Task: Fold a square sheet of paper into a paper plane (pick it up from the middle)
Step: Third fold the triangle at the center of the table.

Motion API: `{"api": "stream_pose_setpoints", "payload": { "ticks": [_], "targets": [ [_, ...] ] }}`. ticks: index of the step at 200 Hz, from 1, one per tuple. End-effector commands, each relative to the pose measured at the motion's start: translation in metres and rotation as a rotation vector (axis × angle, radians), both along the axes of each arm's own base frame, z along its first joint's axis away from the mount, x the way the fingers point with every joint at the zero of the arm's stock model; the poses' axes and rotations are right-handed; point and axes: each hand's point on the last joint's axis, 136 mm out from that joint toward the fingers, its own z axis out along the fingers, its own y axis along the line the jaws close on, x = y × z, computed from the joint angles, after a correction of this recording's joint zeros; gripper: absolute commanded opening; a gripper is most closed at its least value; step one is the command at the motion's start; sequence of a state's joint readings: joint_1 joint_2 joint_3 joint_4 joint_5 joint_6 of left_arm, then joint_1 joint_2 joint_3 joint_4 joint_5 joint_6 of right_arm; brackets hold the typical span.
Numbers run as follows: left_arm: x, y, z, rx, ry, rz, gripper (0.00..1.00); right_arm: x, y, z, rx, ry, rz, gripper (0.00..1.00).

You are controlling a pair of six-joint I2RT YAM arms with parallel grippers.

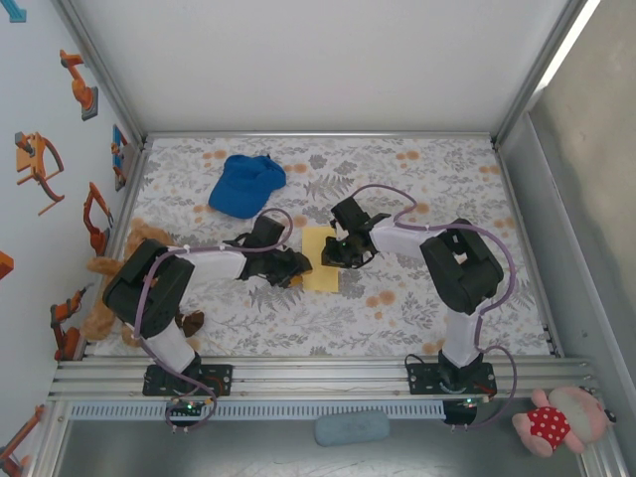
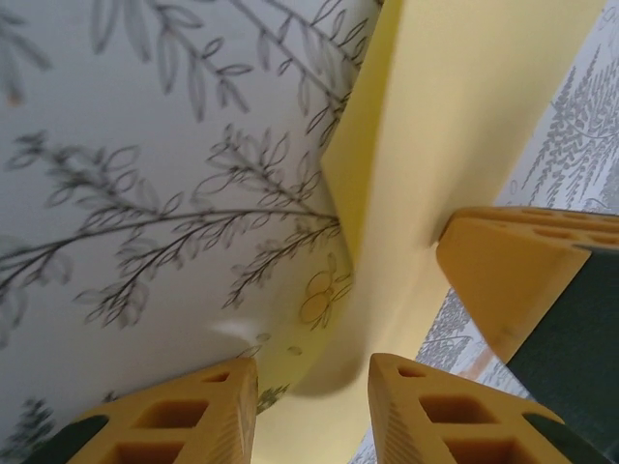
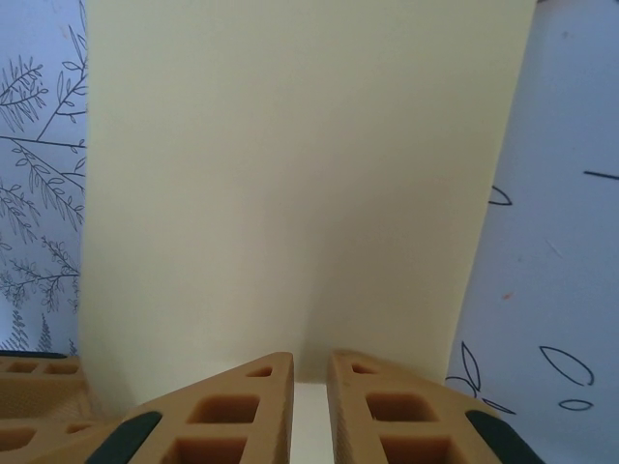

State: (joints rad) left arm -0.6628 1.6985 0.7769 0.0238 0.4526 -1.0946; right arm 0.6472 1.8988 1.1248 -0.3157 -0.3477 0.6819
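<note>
The square sheet of paper (image 1: 322, 272) is yellow and lies folded into an upright rectangle on the patterned cloth at mid-table. My left gripper (image 1: 296, 264) is at its left edge. In the left wrist view that edge of the paper (image 2: 464, 116) curls up off the cloth and runs between the left gripper's (image 2: 314, 387) jaws, which stand apart on either side of it. My right gripper (image 1: 338, 254) is at the sheet's right side. Its jaws (image 3: 309, 372) are nearly together, pinching the edge of the paper (image 3: 290, 174). One right fingertip (image 2: 503, 280) shows resting on the sheet.
A blue cap (image 1: 245, 184) lies at the back left of the cloth. A brown plush toy (image 1: 124, 260) sits by the left arm's elbow. Metal frame rails (image 1: 318, 378) border the near edge, with a pink plush (image 1: 556, 419) beyond them.
</note>
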Motion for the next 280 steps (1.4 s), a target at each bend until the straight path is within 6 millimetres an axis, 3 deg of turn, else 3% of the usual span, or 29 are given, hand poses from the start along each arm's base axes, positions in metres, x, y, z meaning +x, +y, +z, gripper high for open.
{"api": "stream_pose_setpoints", "payload": {
  "ticks": [1, 86, 132, 154, 184, 203, 221, 244, 280],
  "targets": [
    [0.004, -0.015, 0.007, -0.05, -0.003, -0.04, 0.35, -0.008, -0.015, -0.02, -0.063, 0.038, -0.023, 0.17],
    [0.022, -0.012, 0.012, -0.05, -0.04, -0.114, 0.35, -0.007, -0.018, -0.019, -0.063, 0.032, -0.03, 0.17],
    [0.026, -0.011, 0.01, -0.065, -0.024, -0.115, 0.23, -0.006, -0.016, -0.015, -0.049, 0.019, -0.028, 0.17],
    [0.025, -0.009, 0.009, -0.063, -0.018, -0.109, 0.13, -0.002, -0.011, -0.003, -0.011, -0.018, -0.006, 0.17],
    [0.024, -0.007, 0.01, -0.057, -0.008, -0.102, 0.03, 0.007, -0.004, 0.041, 0.057, -0.167, 0.061, 0.17],
    [0.025, -0.008, 0.012, -0.061, -0.005, -0.095, 0.0, 0.009, -0.006, 0.069, 0.074, -0.272, 0.106, 0.25],
    [0.026, -0.009, 0.015, -0.07, 0.001, -0.083, 0.0, 0.004, -0.011, 0.085, 0.072, -0.349, 0.148, 0.39],
    [0.028, -0.01, 0.02, -0.078, 0.004, -0.075, 0.0, -0.007, -0.02, 0.084, -0.016, -0.442, 0.21, 0.5],
    [0.028, -0.011, 0.023, -0.075, 0.015, -0.071, 0.0, -0.03, -0.011, 0.072, -0.118, -0.517, 0.332, 0.54]
  ]
}}
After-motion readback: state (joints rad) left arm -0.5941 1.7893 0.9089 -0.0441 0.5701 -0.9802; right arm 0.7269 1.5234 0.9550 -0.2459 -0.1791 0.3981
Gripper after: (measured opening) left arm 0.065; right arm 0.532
